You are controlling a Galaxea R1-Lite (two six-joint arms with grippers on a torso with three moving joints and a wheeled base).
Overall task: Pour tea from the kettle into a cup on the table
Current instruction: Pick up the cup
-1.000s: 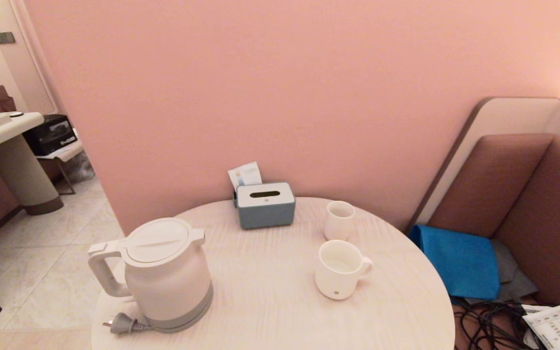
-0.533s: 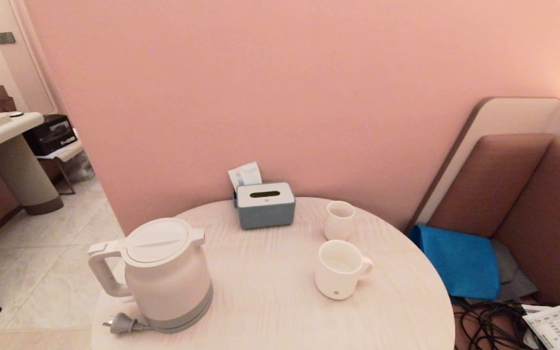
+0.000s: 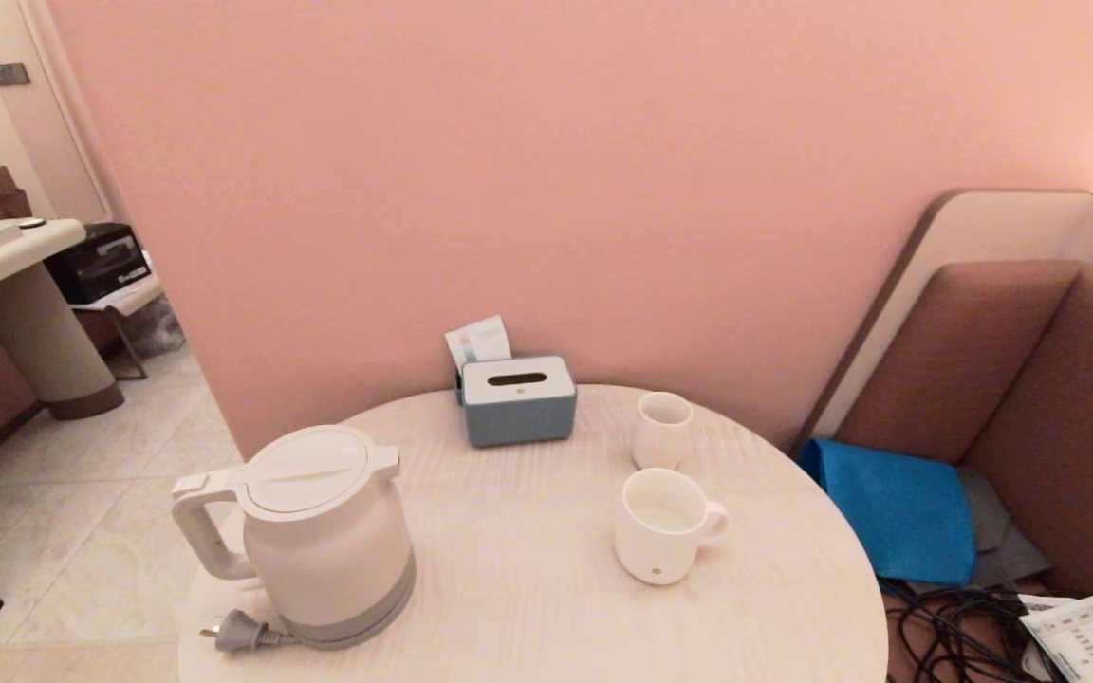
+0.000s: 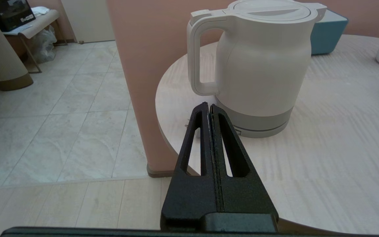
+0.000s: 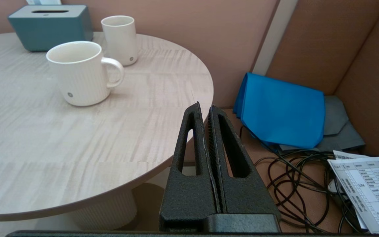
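The white kettle [image 3: 319, 531] [image 4: 262, 62] stands on its grey base at the near left of the round pale table [image 3: 518, 588], lid shut, loop handle pointing left, plug [image 3: 238, 630] lying beside it. The wide white mug [image 3: 662, 525] [image 5: 77, 72] sits right of centre, handle to the right; a little clear liquid shows at its bottom. Neither arm shows in the head view. My left gripper [image 4: 208, 106] hangs shut and empty just short of the kettle's base, off the table's edge. My right gripper [image 5: 204, 107] is shut and empty beside the table's right edge.
A smaller handleless white cup [image 3: 663, 430] stands behind the mug. A blue-grey tissue box [image 3: 518, 400] sits at the table's back by the pink wall. On the bench to the right lie a blue cloth [image 3: 898, 507], black cables [image 3: 954, 636] and a printed sheet [image 3: 1092, 640].
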